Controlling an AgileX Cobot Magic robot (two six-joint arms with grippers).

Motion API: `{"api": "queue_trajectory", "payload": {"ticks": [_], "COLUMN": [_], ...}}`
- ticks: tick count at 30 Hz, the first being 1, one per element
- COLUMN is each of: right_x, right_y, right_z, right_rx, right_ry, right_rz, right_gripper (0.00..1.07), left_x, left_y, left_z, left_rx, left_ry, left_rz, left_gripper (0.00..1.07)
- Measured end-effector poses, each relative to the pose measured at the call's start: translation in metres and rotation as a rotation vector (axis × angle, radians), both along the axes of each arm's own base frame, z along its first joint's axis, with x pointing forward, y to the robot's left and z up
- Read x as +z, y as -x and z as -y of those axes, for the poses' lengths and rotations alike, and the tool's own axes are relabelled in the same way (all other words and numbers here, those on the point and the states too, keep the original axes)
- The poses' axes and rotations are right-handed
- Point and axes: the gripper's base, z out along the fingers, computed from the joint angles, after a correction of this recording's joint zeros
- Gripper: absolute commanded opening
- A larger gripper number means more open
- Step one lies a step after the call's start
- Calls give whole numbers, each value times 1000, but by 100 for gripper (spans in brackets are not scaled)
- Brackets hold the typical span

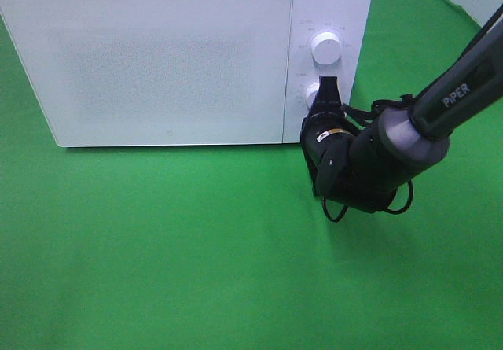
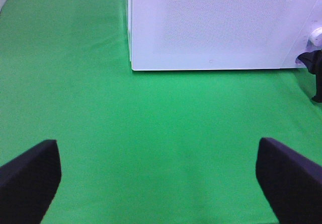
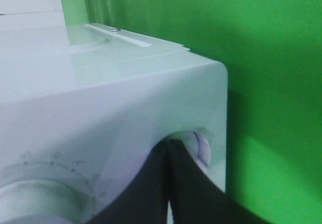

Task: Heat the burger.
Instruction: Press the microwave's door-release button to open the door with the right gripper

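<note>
The burger is out of view. A white microwave (image 1: 173, 59) stands at the back with its door closed. My right gripper (image 1: 328, 86) is shut, and its tips press against the lower knob (image 1: 312, 96) on the control panel. In the right wrist view the closed black fingers (image 3: 168, 148) meet that knob (image 3: 197, 144) with nothing between them. My left gripper (image 2: 161, 181) is open wide over bare green cloth, in front of the microwave (image 2: 216, 27) and well back from it.
The upper knob (image 1: 325, 48) sits above the right gripper. Green cloth (image 1: 157, 248) covers the table in front of the microwave. The right arm (image 1: 440, 106) reaches in from the right. The right gripper (image 2: 314, 68) shows at the edge of the left wrist view.
</note>
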Motion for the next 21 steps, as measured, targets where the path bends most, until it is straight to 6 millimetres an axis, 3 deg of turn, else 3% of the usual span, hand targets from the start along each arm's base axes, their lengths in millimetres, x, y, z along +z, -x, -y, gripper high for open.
{"api": "queue_trajectory", "payload": {"ticks": [21], "right_x": [-1], "right_y": [0], "right_z": [1], "right_rx": [13], "right_ry": [15], "right_rz": [-9], "right_gripper": [0], "left_x": [0], "left_y": [0], "left_z": [0], "left_rx": [0], "left_ry": [0], "left_rz": [0], "left_gripper": [98]}}
